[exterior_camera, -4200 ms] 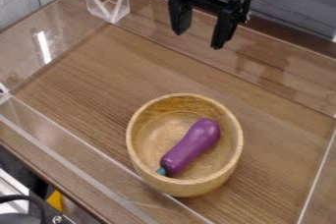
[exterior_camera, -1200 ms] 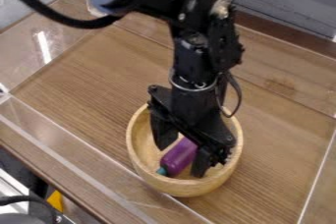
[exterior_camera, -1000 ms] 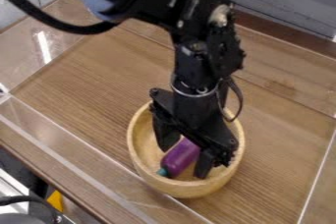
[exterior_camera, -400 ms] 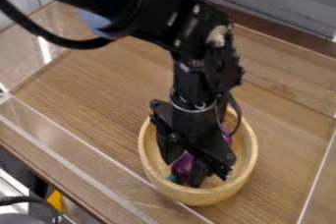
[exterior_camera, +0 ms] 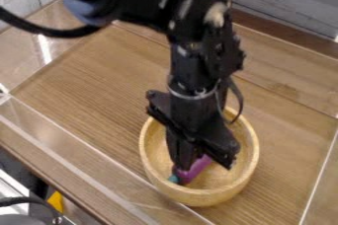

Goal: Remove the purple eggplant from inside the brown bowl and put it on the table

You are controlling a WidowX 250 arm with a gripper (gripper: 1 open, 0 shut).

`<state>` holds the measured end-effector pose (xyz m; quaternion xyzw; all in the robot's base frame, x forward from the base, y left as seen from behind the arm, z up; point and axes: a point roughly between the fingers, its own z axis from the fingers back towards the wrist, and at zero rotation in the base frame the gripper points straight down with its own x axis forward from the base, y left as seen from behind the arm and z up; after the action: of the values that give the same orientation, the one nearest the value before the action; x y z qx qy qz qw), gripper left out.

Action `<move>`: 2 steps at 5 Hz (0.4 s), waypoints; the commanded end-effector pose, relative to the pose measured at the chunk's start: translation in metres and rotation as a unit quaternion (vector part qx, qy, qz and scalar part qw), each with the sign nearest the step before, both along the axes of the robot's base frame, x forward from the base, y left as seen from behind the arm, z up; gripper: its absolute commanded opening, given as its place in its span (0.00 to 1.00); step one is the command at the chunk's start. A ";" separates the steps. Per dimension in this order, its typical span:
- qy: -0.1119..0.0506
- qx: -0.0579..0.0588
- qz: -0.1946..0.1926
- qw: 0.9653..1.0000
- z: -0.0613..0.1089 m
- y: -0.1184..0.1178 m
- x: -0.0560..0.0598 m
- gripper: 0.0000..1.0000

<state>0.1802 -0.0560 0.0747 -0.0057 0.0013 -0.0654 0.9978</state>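
— Brown wood-grain worktop [exterior_camera: 93, 91], clear acrylic walls round the edges, pale planks behind the far wall. See the arm?

— Hard to miss. It comes in from the top left, black and a bit blurred, and points straight down into the bowl [exterior_camera: 246, 162].

— And the tool [exterior_camera: 195, 160]?

— Its black fingers [exterior_camera: 180, 152] are drawn together, down inside the bowl. The eggplant [exterior_camera: 195, 171] is lying loose beneath them. Only its lower end shows, purple, poking out under the fingertips.

— Is it off the bowl's floor?

— No. The purple end sits low, near the front of the hollow, right under the tool. There's a speck of teal at the very tip, close to the near rim, but it's small and smeared.

— So the eggplant is still within the bowl.

— Yes, inside the rim, not on the worktop. The bowl is light wood, thick-rimmed, sitting toward the near right part of the worktop. The tool and wrist hide most of its middle; the rim shows all round them.

— Anything else close by?

— Just bare wood left of and behind the tool, and the near acrylic wall in front of the bowl.
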 end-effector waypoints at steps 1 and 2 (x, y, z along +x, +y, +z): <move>-0.029 -0.005 0.013 0.999 0.035 0.000 0.008 0.00; -0.039 -0.001 -0.021 0.999 0.060 0.005 0.016 1.00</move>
<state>0.1906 -0.0508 0.1256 -0.0036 -0.0165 -0.0871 0.9961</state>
